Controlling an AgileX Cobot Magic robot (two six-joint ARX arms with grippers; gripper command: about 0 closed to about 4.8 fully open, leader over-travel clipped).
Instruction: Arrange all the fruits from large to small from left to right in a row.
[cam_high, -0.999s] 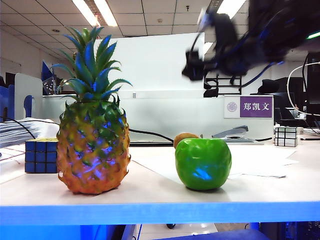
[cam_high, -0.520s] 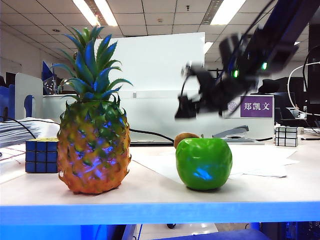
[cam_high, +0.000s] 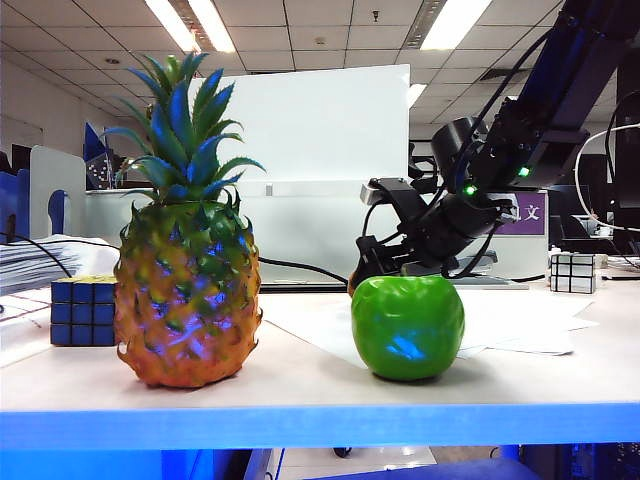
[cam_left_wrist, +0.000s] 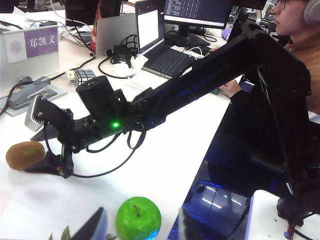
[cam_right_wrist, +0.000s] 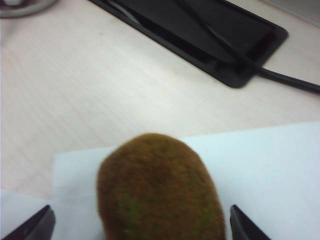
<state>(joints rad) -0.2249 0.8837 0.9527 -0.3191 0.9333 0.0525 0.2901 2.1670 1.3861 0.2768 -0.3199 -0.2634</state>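
Note:
The pineapple (cam_high: 185, 290) stands upright on the left of the table, and the green apple (cam_high: 407, 327) sits to its right near the front edge. The brown kiwi (cam_left_wrist: 25, 155) lies on white paper behind the apple. My right gripper (cam_high: 375, 262) is low behind the apple, open, with the kiwi (cam_right_wrist: 160, 190) between its fingers and a gap on each side. My left gripper (cam_left_wrist: 139, 227) is open and looks down on the apple (cam_left_wrist: 138, 218) from well above. The left gripper is out of the exterior view.
A blue and yellow Rubik's cube (cam_high: 82, 312) sits left of the pineapple, and a pale cube (cam_high: 572, 272) sits far right. A stapler (cam_left_wrist: 30, 90) and a purple name sign (cam_left_wrist: 42, 42) stand behind the kiwi. A black pad (cam_right_wrist: 200, 35) with a cable lies beyond it.
The right arm has swung down from the upper right to table level behind the apple, and its open fingers now flank the kiwi. No fruit has moved.

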